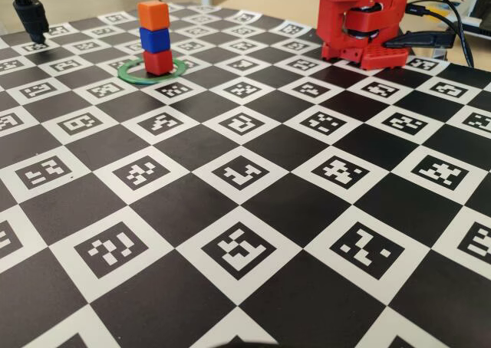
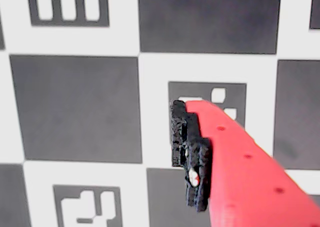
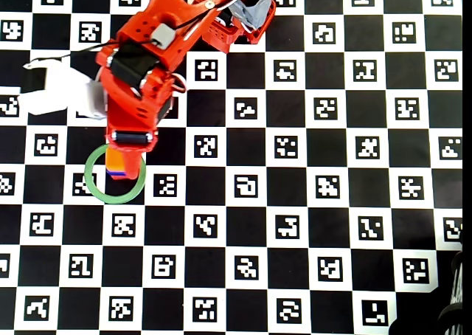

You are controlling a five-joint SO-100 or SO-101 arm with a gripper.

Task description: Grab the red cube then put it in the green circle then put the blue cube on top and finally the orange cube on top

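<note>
Nearest, in the fixed view: a flat board printed with black squares and white coded marker squares (image 1: 253,172), bare across its near half. Farther back, left: a thin flat green ring (image 1: 151,70) lying on the board, with a small deep red plastic cube (image 1: 158,61) standing inside it; on that a small royal-blue plastic cube (image 1: 155,39), and on top a small bright orange plastic cube (image 1: 153,15), the three forming one upright stack. Far right: the red plastic arm base (image 1: 360,22) with black cables, well apart from the stack in this view. In the overhead view the arm reaches over the ring (image 3: 114,175), its tip covering most of the stack; only the orange cube (image 3: 116,161) with a sliver of blue beneath shows. In the wrist view the red two-finger gripper (image 2: 192,152) with its black pad hangs above bare board, no cube between the fingers, which lie close together.
</note>
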